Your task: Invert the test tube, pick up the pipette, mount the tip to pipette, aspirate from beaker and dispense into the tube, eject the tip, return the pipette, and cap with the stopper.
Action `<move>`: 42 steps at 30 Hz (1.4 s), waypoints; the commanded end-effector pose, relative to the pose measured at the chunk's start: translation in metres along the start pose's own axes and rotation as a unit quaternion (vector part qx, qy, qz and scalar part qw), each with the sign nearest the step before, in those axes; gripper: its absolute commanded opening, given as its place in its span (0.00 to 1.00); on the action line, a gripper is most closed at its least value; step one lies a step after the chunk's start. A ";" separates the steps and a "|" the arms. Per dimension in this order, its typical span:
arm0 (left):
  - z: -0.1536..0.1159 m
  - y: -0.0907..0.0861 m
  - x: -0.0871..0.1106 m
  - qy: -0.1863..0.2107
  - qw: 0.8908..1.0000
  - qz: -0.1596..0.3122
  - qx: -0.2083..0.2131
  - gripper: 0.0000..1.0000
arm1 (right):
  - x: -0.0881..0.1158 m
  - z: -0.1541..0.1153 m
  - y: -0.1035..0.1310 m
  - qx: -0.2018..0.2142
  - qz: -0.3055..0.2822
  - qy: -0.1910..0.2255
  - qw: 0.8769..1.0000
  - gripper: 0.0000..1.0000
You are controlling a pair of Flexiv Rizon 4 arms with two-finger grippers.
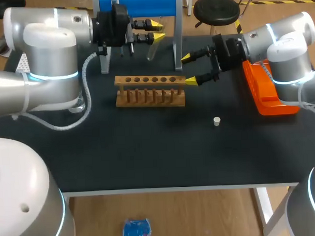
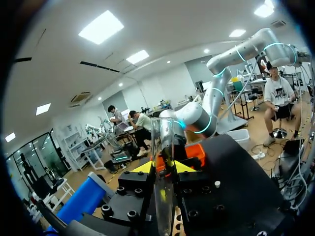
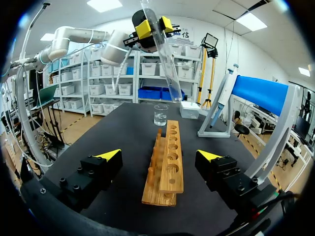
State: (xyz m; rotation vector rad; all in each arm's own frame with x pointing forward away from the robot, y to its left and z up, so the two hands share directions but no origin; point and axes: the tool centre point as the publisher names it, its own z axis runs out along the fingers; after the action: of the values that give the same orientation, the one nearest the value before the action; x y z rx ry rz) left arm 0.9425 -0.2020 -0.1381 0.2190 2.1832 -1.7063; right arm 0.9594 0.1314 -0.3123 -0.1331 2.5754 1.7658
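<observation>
Gripping the tube from two sides, your left claw holds it in the air over the far middle of the table. It sits beyond the rack and in front of the blue stand. The tube hangs tilted, not upright, and touches nothing else. The upper end is the mouth.

Your right claw is wide open and holds nothing. It hovers at the right end of the rack, one finger to each side of the rack's line, touching neither.

Other items noted:
- The rack's holes are all vacant.
- The beaker stands beyond the rack's left end, partly filled with clear liquid.
- What appears to be the pipette hangs at the stand, untouched.
- The tip box lies at the left edge, under the left arm.
- The stopper lies alone on the near right of the table, well apart from the rack.

Assessment: the first step, inverting the tube, is in hand and not finished, since the tube is out of the rack and off vertical.

The next move calls for you to bring the tube upright, mouth up. Line it over one hole and lower it straight, so the glass does not catch the wooden rim. Open the left claw only once the rack carries the tube. Keep the right claw off the rack's end during seating; it is the free arm for the pipette.
</observation>
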 end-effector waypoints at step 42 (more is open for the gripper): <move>0.004 0.046 -0.005 0.008 0.979 -0.166 0.118 0.00 | -0.001 -0.001 0.000 0.001 0.000 0.002 1.000 1.00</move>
State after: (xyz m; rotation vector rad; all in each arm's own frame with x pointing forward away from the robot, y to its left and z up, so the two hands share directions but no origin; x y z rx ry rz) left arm 0.9546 -0.1952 -0.1725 -0.1011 2.1056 -2.1256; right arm 0.9594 0.1314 -0.3122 -0.1331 2.5753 1.7659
